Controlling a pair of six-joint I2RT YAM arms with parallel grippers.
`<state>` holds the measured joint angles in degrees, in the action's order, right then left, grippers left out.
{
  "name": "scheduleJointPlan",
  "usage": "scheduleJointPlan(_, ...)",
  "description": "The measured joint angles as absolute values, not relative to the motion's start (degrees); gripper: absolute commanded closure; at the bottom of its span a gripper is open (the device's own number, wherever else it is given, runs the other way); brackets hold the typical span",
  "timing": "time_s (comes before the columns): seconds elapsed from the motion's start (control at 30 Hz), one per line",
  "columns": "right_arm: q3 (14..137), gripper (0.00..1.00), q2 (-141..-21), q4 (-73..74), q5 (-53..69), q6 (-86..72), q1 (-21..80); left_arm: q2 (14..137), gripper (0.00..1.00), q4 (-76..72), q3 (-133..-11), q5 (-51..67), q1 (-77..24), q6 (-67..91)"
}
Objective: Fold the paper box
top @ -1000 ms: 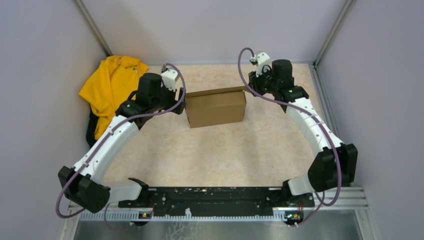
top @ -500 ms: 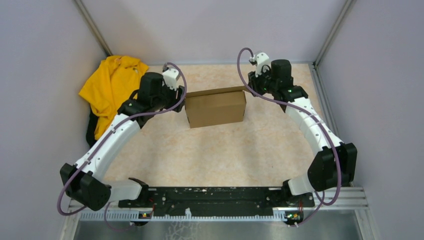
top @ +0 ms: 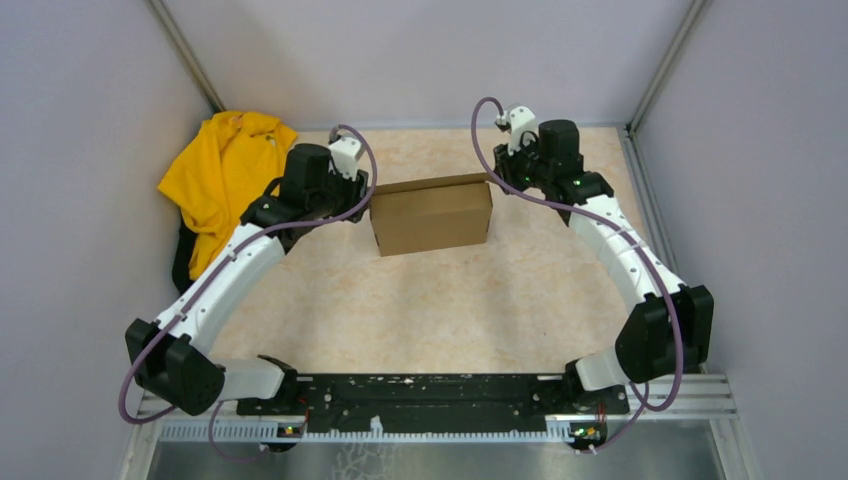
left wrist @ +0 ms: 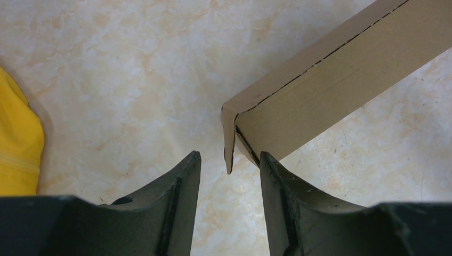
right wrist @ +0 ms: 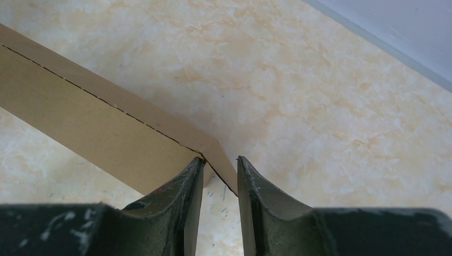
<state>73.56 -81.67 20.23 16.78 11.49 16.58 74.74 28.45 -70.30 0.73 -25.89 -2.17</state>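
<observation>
The brown paper box lies closed on the marbled table between both arms. My left gripper is at its left end. In the left wrist view the jaws of this gripper stand apart around a loose corner flap of the box; the left finger is clear of the flap and the right finger lies against the box wall. My right gripper is at the far right corner. In the right wrist view its jaws stand part open around the angled corner flap of the box.
A yellow cloth garment is heaped at the far left against the wall, and its edge shows in the left wrist view. Grey walls close in the table on three sides. The black base rail runs along the near edge.
The left gripper's jaws have narrowed around the box's left corner, and the left arm has edged slightly toward the box. The right arm and the box have not moved.
</observation>
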Motion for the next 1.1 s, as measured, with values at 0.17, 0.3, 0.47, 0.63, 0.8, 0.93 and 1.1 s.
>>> scheduleJointPlan(0.17,73.6,0.7,-81.7,20.3,16.0,11.5,16.7,74.9,0.52,28.4,-70.4,0.8,-25.9,-2.1)
scheduleJointPlan(0.3,73.6,0.7,-81.8,20.6,15.3,11.5,16.8,75.2,0.54,28.4,-70.5,0.8,-25.9,-2.1)
scheduleJointPlan(0.47,73.6,0.71,-81.8,20.9,14.6,11.5,16.8,75.6,0.59,28.4,-70.6,0.8,-25.9,-1.9)
scheduleJointPlan(0.63,73.6,0.74,-81.9,20.9,14.3,11.4,16.8,76.1,0.64,28.4,-70.7,0.8,-25.9,-1.6)
scheduleJointPlan(0.8,73.6,0.74,-82.3,20.9,14.0,11.4,16.9,76.6,0.67,28.4,-71.3,0.7,-25.9,-1.3)
scheduleJointPlan(0.93,73.6,0.76,-82.3,21.0,13.5,11.4,17.1,76.6,0.7,28.4,-71.3,0.6,-25.9,-1.1)
scheduleJointPlan(1.1,73.6,0.88,-82.7,21.0,13.3,11.4,17.3,76.9,0.82,28.4,-71.5,0.6,-25.9,-1.0)
